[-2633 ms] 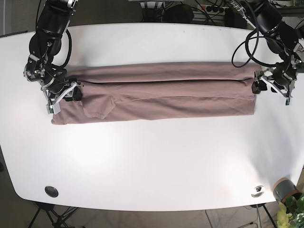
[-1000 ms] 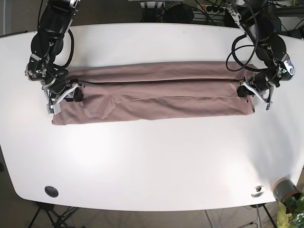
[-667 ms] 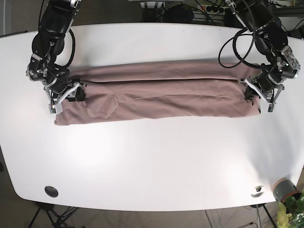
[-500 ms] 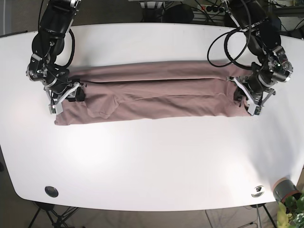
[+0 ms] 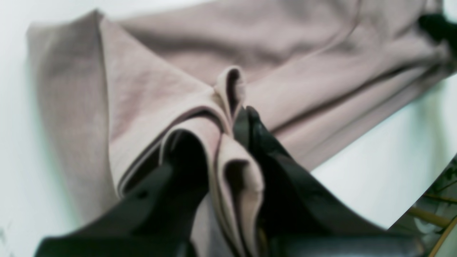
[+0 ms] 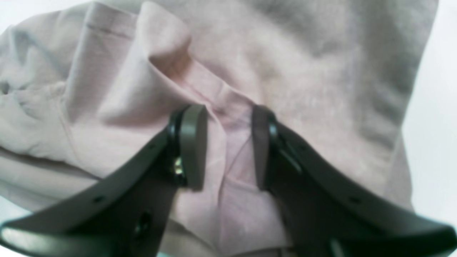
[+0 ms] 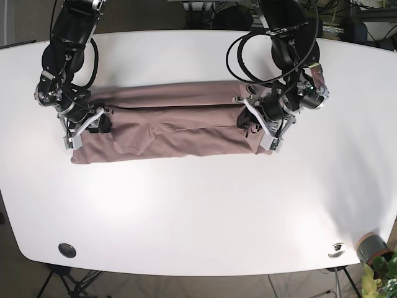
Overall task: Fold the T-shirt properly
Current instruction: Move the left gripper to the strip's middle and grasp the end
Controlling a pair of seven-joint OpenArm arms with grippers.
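The T-shirt (image 7: 173, 121) lies as a long mauve band on the white bench (image 7: 198, 211), its long axis running across the base view from side to side. The left gripper (image 7: 259, 127) has its jaws pinching a bunched fold of cloth at the band's right-hand end in that view. The right gripper (image 7: 84, 127) has its jaws part open astride the fabric at the opposite end.

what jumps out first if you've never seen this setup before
A long mauve T-shirt folded into a band lies across the white table. The left gripper pinches a bunched end of it, well in from the table's edge, while the right gripper straddles the cloth at the other end.
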